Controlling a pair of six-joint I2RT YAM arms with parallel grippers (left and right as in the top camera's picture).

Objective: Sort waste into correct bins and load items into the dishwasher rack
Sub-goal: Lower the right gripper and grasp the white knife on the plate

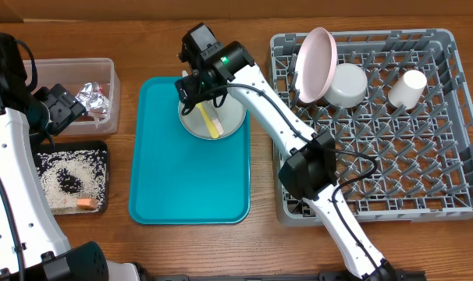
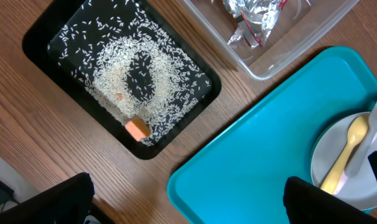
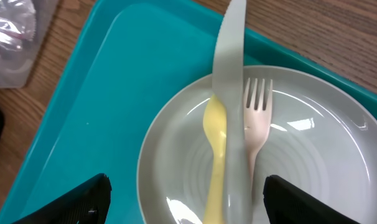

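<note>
A pale grey-green plate (image 1: pixel 213 117) sits on the teal tray (image 1: pixel 166 179). In the right wrist view the plate (image 3: pixel 319 155) holds a yellow spoon (image 3: pixel 216 155), a pale fork (image 3: pixel 255 118) and a pale grey knife (image 3: pixel 231 74). My right gripper (image 1: pixel 197 82) (image 3: pixel 198 208) is open just above the plate, its fingers either side of the cutlery. My left gripper (image 1: pixel 61 109) (image 2: pixel 188 208) is open and empty by the bins. The clear tub (image 1: pixel 104 70) holds the foil ball (image 1: pixel 92 97) (image 2: pixel 254 15). The black tray (image 1: pixel 104 156) (image 2: pixel 42 46) holds rice (image 2: pixel 114 68) and the orange cube (image 1: pixel 84 203) (image 2: pixel 137 129).
The grey dishwasher rack (image 1: pixel 392 172) stands at the right. It holds an upright plate (image 1: pixel 318 66), a white bowl (image 1: pixel 346 84) and a white cup (image 1: pixel 408 87). My right arm reaches across the rack's left edge and the teal tray (image 2: pixel 263 168).
</note>
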